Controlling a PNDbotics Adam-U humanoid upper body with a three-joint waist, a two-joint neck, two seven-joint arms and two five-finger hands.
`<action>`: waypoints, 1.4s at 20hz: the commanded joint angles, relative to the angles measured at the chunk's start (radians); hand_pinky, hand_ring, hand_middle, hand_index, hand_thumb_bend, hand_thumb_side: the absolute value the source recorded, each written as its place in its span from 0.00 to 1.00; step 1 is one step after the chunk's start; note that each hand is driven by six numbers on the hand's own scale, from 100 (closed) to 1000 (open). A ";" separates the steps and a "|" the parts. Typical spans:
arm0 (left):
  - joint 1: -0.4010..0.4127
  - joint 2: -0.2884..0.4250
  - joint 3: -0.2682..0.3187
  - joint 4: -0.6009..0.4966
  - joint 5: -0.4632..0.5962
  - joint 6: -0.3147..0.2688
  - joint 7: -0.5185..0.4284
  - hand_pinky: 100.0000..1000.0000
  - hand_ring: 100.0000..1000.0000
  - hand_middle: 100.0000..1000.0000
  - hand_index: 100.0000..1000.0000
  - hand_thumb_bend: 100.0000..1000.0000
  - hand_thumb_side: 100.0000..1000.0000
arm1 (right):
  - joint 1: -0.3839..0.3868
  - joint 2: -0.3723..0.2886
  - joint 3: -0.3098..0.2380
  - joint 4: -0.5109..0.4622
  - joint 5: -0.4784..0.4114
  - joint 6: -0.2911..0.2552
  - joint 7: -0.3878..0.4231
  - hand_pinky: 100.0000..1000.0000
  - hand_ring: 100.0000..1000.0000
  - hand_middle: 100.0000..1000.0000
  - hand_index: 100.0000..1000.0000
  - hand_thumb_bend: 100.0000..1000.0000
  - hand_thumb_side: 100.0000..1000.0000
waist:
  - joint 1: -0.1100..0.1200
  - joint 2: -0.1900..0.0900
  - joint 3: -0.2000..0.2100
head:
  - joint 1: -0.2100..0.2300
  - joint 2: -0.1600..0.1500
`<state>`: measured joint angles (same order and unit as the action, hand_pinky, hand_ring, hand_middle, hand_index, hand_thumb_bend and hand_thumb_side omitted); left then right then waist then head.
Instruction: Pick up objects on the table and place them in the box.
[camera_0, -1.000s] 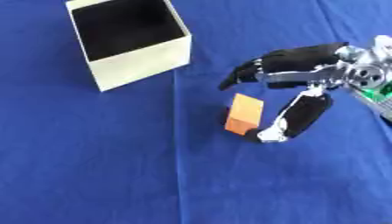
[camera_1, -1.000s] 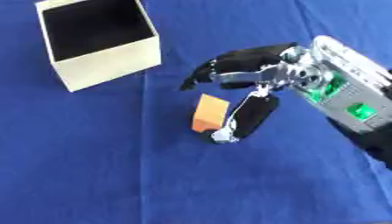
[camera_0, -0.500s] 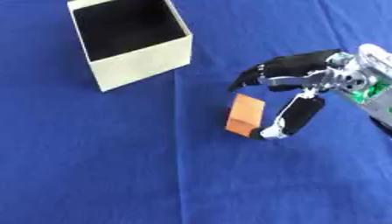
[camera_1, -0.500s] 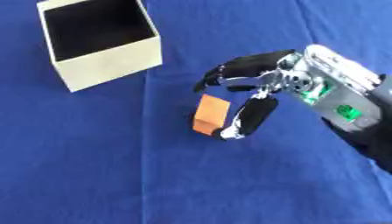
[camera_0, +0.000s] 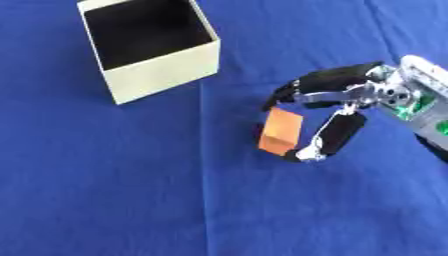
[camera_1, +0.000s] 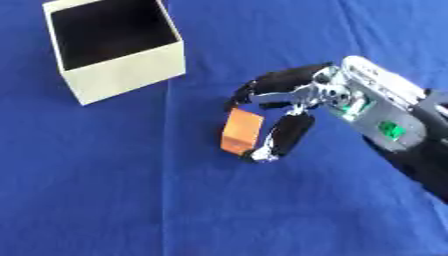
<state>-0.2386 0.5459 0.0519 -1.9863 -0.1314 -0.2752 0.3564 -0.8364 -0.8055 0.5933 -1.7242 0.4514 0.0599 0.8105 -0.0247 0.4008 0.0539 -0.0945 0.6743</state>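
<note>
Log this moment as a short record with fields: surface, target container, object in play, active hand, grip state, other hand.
surface: blue cloth covering the table
target container: cream box, open top, dark inside, nothing visible in it, far left
object in play: orange block, right of the box and apart from it
active hand: right hand, reaching in from the right
grip state: fingers above the block, thumb below it, open around it; the block is still on the cloth
other hand: left hand not in view
</note>
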 joint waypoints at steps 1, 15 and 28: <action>-0.004 0.013 0.007 -0.014 0.003 0.000 -0.001 0.41 0.48 0.59 0.69 0.23 0.68 | -0.019 -0.006 -0.001 0.018 0.002 0.002 0.000 0.85 0.87 0.84 0.95 0.32 0.47 | 0.004 -0.017 0.002 | 0.000 -0.014; -0.004 0.010 0.006 -0.014 0.004 0.003 -0.009 0.42 0.48 0.59 0.68 0.21 0.68 | -0.009 0.021 -0.001 0.075 -0.062 0.043 -0.072 0.65 0.77 0.73 0.79 0.00 0.17 | 0.008 -0.014 -0.001 | 0.002 -0.011; -0.001 0.013 0.010 -0.014 0.005 0.005 -0.007 0.42 0.48 0.59 0.68 0.20 0.68 | -0.052 -0.017 -0.056 -0.128 -0.212 0.186 -0.078 0.64 0.77 0.72 0.73 0.00 0.09 | 0.005 -0.025 -0.008 | 0.011 -0.007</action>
<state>-0.2372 0.5453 0.0527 -1.9863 -0.1270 -0.2702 0.3510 -0.8711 -0.7900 0.5613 -1.8160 0.2524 0.2334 0.7328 -0.0213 0.4009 0.0473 -0.0871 0.6716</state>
